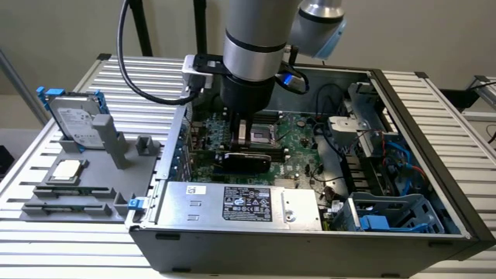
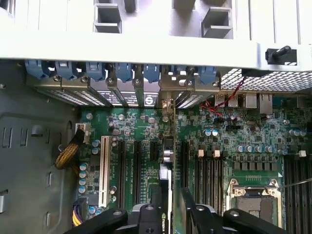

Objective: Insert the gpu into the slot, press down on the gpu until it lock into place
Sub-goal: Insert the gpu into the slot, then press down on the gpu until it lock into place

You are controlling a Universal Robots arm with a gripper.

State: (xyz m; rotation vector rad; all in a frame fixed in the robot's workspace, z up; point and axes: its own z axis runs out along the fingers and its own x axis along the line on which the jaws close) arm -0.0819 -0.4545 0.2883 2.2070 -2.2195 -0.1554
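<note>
The gpu (image 1: 244, 161), a small black card with a glossy shroud, stands on edge on the green motherboard (image 1: 298, 165) inside the open case. In the wrist view the gpu (image 2: 165, 183) appears edge-on, with its metal bracket at the rear slot openings. The slot beneath it is hidden by the card. My gripper (image 1: 244, 142) hangs straight down over the card. The black fingers (image 2: 157, 209) straddle the card's upper edge, and my gripper (image 2: 171, 192) is open, with a gap showing on one side of the card.
A silver labelled power-supply box (image 1: 240, 203) lies just in front of the card. Empty black slots (image 2: 136, 165), a white slot (image 2: 104, 170), memory slots (image 2: 209, 170) and the CPU socket (image 2: 253, 200) flank it. A blue drive cage (image 1: 387, 215) and a hard drive (image 1: 74, 119) stand at the sides.
</note>
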